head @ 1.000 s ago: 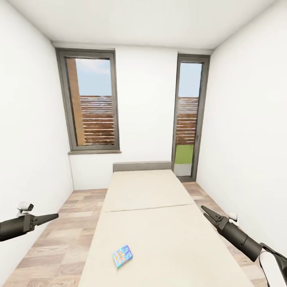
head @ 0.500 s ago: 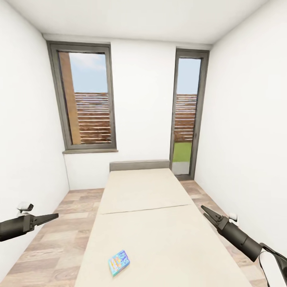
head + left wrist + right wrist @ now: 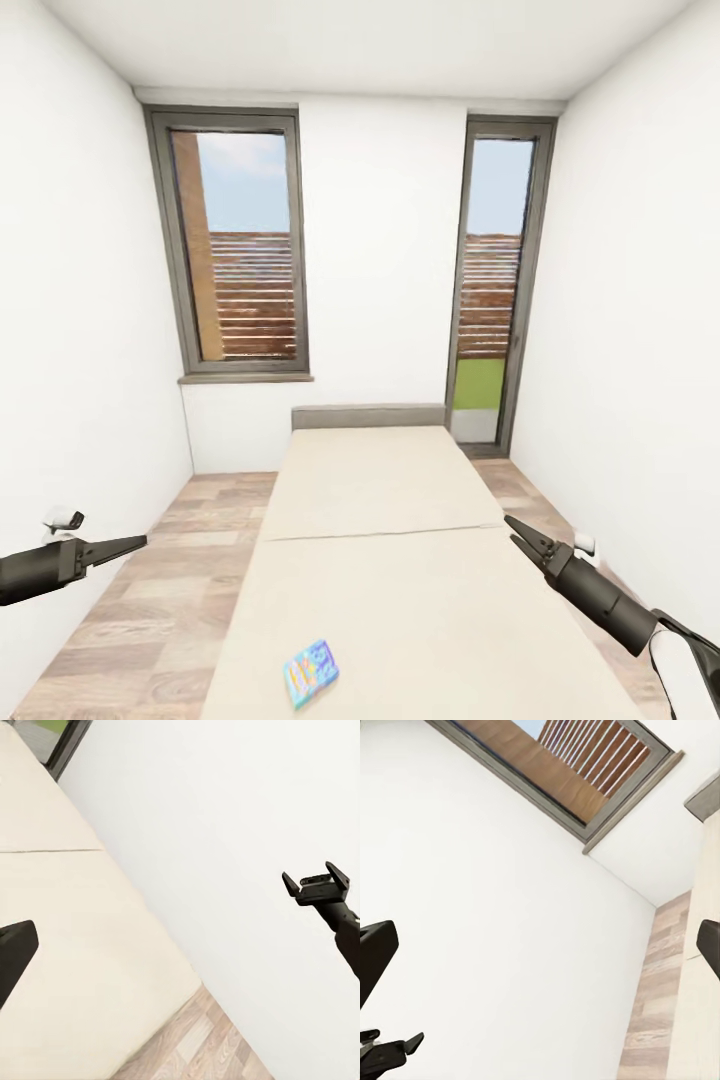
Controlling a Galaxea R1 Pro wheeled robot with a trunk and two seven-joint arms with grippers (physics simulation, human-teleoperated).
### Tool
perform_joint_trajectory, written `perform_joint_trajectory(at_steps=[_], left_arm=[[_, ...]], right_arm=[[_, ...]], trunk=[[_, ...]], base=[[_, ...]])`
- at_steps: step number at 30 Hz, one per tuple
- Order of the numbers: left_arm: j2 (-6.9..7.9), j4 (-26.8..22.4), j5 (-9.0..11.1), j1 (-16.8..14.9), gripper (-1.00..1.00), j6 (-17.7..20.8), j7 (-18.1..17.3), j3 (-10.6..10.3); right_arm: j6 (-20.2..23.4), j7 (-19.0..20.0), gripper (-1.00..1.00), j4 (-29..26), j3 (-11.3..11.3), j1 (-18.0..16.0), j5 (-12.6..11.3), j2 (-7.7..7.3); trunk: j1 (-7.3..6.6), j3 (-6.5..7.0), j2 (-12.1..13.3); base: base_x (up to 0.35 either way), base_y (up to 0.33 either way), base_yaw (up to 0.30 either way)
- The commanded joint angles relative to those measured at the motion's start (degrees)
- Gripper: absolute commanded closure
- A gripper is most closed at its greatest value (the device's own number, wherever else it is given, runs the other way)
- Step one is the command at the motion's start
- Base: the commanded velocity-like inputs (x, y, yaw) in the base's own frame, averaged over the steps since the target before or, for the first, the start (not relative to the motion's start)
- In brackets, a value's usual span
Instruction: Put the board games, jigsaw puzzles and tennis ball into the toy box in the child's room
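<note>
- Blue, mostly, with yellow and pink patches on its printed lid: that is the board game (image 3: 311,673) I can see, a small flat rectangular box lying face up and turned at an angle.
- It rests on the beige bed (image 3: 400,560), at the near end, toward the bed's left edge and far from the grey headboard (image 3: 368,416).
- My left gripper (image 3: 138,543) hangs over the wood floor (image 3: 150,610) left of the bed, well apart from the game; from the right wrist view its fingers (image 3: 394,1047) stand spread and hold nothing.
- My right gripper (image 3: 511,524) hovers at the bed's right edge, also empty; the left wrist view shows its fingers (image 3: 291,883) parted.
- Against the picture half a second ago, the whole scene has slid to the right, window (image 3: 238,245) and glass door (image 3: 495,290) included, so the camera turned; the game keeps its place on the bed.
</note>
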Motion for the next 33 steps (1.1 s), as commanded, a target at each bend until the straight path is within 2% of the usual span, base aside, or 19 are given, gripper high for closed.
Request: perform_joint_trajectory(at_steps=[1, 9, 18, 33], left_arm=[[-0.01, 0.03, -0.06, -0.04, -1.00, 0.62, -0.25, -0.01], [-0.06, 0.03, -0.06, -0.04, -1.00, 0.65, -0.25, -0.01], [-0.06, 0.03, -0.08, -0.04, -1.00, 0.59, -0.25, -0.01], [-0.06, 0.03, -0.10, -0.04, -1.00, 0.49, -0.25, -0.01]], right_arm=[[0.32, 0.09, -1.00, 0.00, -0.07, -0.01, -0.13, -0.01], [0.32, 0.13, -1.00, -0.01, -0.10, -0.01, -0.21, -0.02], [0.32, 0.17, -1.00, -0.01, -0.13, -0.01, -0.22, -0.06], [0.32, 0.17, -1.00, 0.06, -0.11, -0.01, -0.22, -0.06]], trunk=[[0.04, -0.03, -0.04], [0.04, -0.03, -0.04], [0.04, -0.03, -0.04], [0.04, -0.03, -0.04]], base=[[0.121, -0.010, 0.235], [0.062, 0.000, 0.072], [0.177, 0.022, 0.006], [0.032, 0.006, 0.000]])
